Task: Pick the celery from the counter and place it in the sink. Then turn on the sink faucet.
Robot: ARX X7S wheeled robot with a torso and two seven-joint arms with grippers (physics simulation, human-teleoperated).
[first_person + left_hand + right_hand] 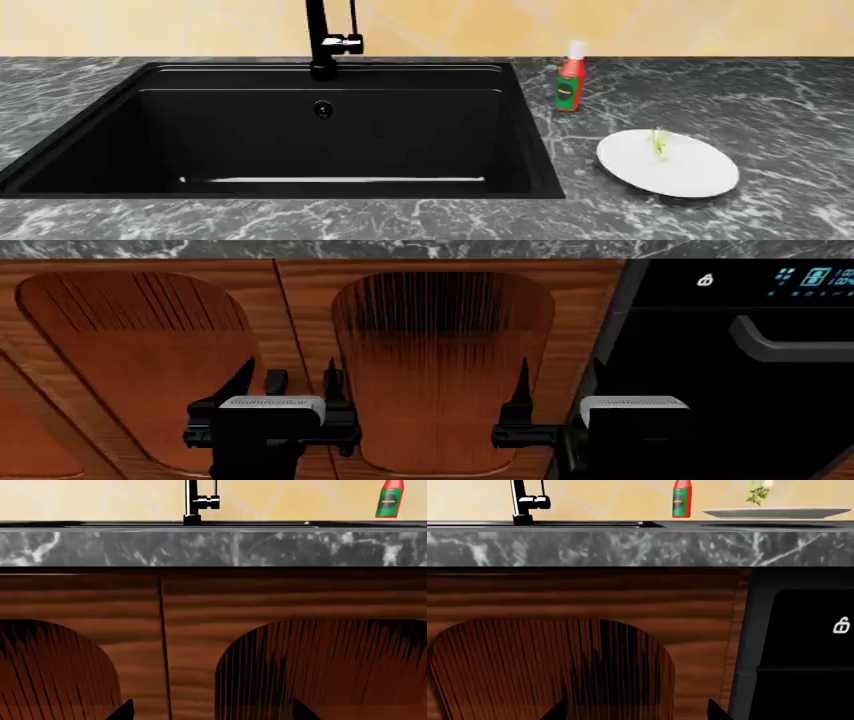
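In the head view your two grippers sit low at the bottom of the frame, below the counter's front edge and in front of the wooden cabinet doors [441, 370]: the left gripper [290, 385] at lower left, the right gripper [550, 385] at lower centre-right. Each shows two dark fingers spread apart with bare space between them, holding nothing; in both wrist views only the fingertips poke in at the bottom edge, well apart. The counter [400, 215] runs as a marble band across the middle of the frame, and its front lip lies between your arms and everything on top. The sink [80, 150] fills the upper left and centre, a deep black basin with a rim on all four sides and open room inside. The sink faucet [327, 40] rises at the basin's back rim, top centre-left, its small silvery lever pointing toward frame right. The celery [658, 142] lies on a round white plate [694, 175] at upper right, on the far part of the plate, to the right of the basin. A red bottle with green label [570, 85] stands upright between the sink's back right corner and the plate, near both. A black appliance front [747, 350] with a lit panel fills the lower right, beside your right gripper.
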